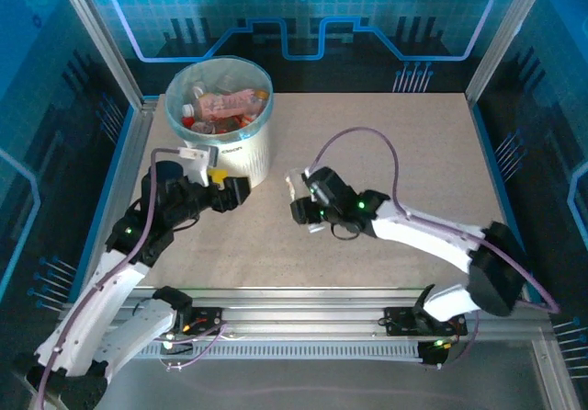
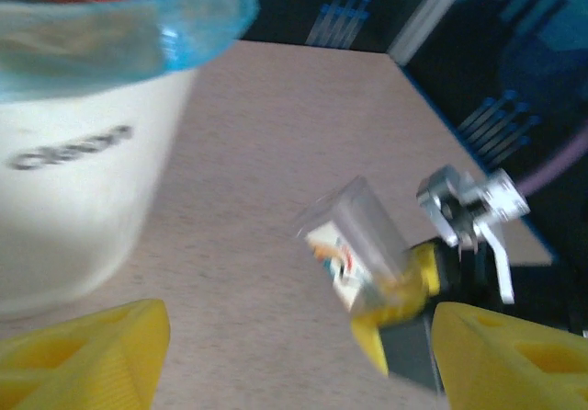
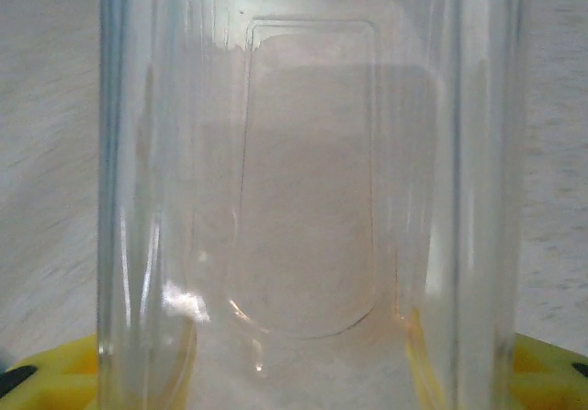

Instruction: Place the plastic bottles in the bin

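The right claw seems closed on a clear bottle near the bin, likely to hand it to the left claw, which gapes empty beside that part-filled bin.

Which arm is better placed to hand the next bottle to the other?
Right: the right gripper grips a clear bottle near the bin; the left gripper is open and empty.

The bin blocks far left; tabletop right lies open.
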You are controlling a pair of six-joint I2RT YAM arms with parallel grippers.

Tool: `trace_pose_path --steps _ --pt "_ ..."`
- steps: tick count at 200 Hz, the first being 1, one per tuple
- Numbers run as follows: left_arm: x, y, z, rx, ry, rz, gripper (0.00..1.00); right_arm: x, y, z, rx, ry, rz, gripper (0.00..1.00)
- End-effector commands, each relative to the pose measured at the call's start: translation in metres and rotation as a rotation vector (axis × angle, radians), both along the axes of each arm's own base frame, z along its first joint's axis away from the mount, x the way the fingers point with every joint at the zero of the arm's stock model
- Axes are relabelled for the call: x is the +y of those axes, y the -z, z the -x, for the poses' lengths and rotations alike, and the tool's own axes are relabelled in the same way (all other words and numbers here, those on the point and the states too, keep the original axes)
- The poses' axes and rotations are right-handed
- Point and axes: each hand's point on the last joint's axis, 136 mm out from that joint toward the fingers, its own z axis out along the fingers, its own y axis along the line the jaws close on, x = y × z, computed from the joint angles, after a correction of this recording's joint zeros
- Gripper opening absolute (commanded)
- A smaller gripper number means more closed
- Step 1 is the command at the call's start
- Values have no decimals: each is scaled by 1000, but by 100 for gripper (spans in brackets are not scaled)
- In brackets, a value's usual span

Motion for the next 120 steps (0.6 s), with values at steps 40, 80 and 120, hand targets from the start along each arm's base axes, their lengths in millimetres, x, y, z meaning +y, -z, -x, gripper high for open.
trace_pose_path --steps 40,80,120 --pt "-84 -38 35 113 318 254 88 -15 -90 55 -271 -19 -215 45" --pt "-109 -55 48 123 397 325 88 -31 -115 71 -341 -30 -313 44" --pt "-137 -67 57 128 466 347 87 -34 -125 78 -368 -46 -331 45"
